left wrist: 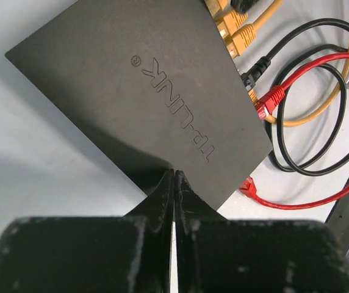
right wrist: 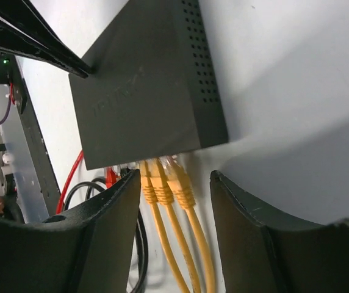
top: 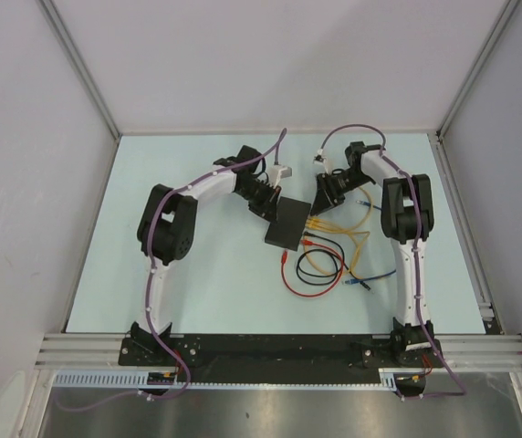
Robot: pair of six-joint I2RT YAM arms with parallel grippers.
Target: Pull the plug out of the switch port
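Note:
The switch is a flat matte-black box lying mid-table; it also shows in the left wrist view and the right wrist view. Three yellow plugs sit side by side in its ports, with a black plug and a red plug further along the same edge. My left gripper is shut and empty, its tips resting on the switch's top near the left edge. My right gripper is open, its fingers straddling the three yellow plugs without gripping.
Loops of black, red and yellow cable lie on the table in front of the switch, with a blue plug and a loose red plug. Walls enclose the table on three sides.

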